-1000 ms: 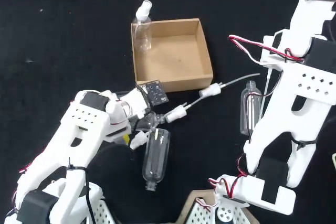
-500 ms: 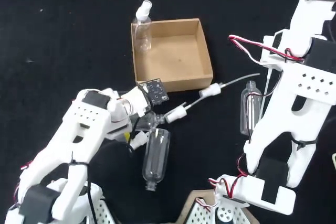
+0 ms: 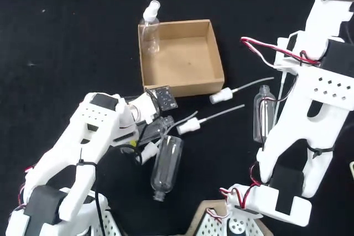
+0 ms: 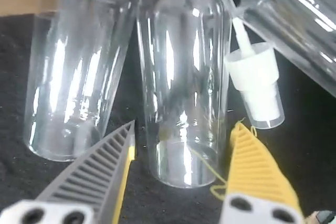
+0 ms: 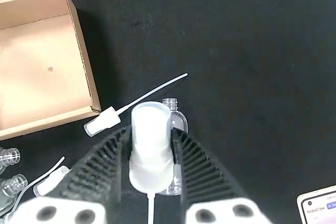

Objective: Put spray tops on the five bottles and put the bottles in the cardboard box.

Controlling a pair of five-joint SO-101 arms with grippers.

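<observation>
- My left gripper: released, fingers astride a clear bottle lying on the bench.
- My right gripper: clenched on a white spray top, near an uncapped bottle.
- Cardboard box: a capped bottle at its far corner; two loose spray tops on the bench beside it.

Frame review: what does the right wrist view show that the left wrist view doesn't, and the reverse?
Right wrist view: the right gripper shut on a spray top, an uncapped bottle behind it, and a loose spray top near the box. Left wrist view: the left gripper open around a lying bottle, with a neighbouring bottle beside it. Both: the cardboard box and the black table.
</observation>
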